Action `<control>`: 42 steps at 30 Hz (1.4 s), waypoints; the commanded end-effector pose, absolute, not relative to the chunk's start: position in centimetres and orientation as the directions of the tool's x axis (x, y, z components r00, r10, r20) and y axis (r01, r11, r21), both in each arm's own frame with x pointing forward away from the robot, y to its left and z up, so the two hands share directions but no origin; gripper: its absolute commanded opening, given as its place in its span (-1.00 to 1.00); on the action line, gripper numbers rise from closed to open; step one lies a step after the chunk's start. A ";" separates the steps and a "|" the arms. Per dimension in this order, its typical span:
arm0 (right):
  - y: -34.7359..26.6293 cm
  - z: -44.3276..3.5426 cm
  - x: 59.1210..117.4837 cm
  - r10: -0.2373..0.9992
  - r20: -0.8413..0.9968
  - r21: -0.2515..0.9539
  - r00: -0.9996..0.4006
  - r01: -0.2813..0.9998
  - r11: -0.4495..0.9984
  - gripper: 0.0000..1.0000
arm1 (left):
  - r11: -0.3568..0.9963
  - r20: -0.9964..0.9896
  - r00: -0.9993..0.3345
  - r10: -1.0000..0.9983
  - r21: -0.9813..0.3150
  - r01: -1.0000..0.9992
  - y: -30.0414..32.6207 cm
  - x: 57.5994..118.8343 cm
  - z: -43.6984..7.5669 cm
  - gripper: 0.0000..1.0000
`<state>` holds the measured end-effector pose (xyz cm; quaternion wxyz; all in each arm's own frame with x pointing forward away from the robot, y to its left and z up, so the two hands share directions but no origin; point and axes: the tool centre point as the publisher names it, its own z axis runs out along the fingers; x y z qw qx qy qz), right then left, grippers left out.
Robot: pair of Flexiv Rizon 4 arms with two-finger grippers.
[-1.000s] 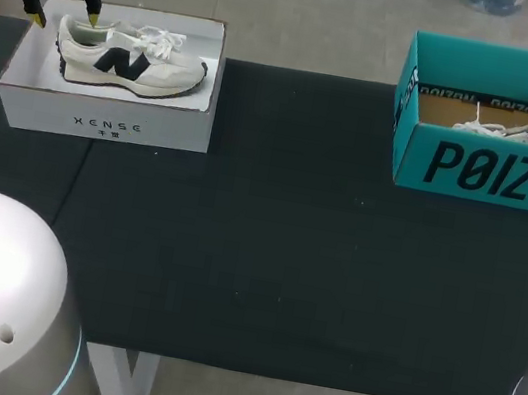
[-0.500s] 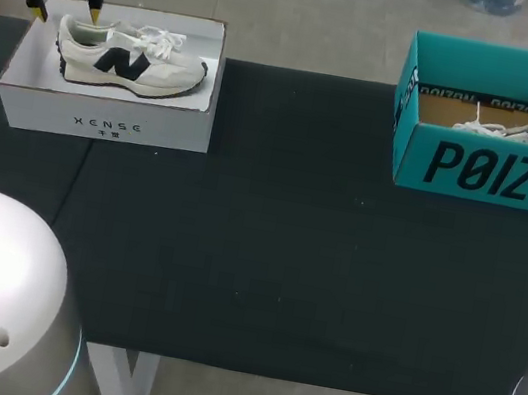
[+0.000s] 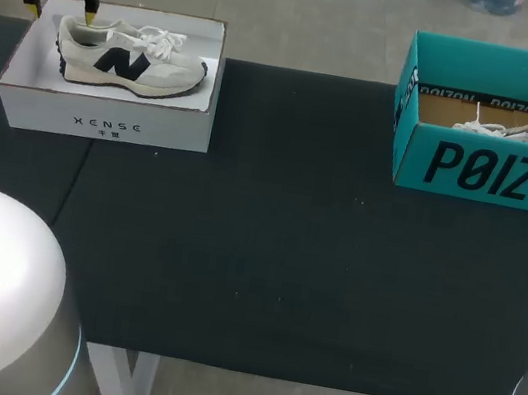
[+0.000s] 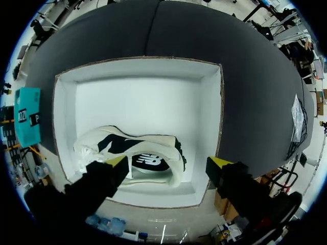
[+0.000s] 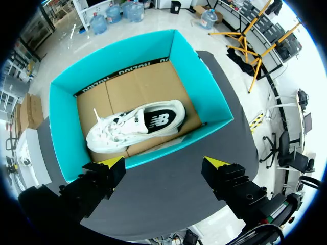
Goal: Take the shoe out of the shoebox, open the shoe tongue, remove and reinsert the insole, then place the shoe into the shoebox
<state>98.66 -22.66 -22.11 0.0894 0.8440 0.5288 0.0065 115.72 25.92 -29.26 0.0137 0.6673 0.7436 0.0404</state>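
Risk: snagged wall or laces could drag a box | left gripper (image 4: 168, 163) spread, empty, over heel of navy-marked sneaker (image 3: 130, 59) in white shoebox (image 3: 104, 120) | right gripper (image 5: 163, 164) spread above white sneaker (image 5: 135, 125) in teal shoebox (image 5: 61, 127)

A shoe (image 3: 130, 60) lies in the white box (image 3: 105, 117) at the tabletop's (image 3: 287, 242) far left corner, left gripper (image 3: 63, 17) spread above its heel.
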 end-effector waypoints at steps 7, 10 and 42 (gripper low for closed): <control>-22.7 -22.1 98.6 0.894 -0.083 0.160 0.441 0.891 -0.425 1.00 | 0.139 0.061 -0.137 0.989 -0.020 0.990 26.9 120.0 -32.6 1.00; -22.7 -22.1 98.6 0.894 -0.083 0.160 0.441 0.891 -0.425 1.00 | 0.127 0.061 -0.125 0.990 -0.037 0.991 26.8 120.4 -33.4 1.00; -22.7 -22.1 98.6 0.894 -0.083 0.160 0.441 0.891 -0.425 1.00 | 0.122 0.092 -0.114 0.989 -0.095 0.988 27.9 120.6 -36.1 0.76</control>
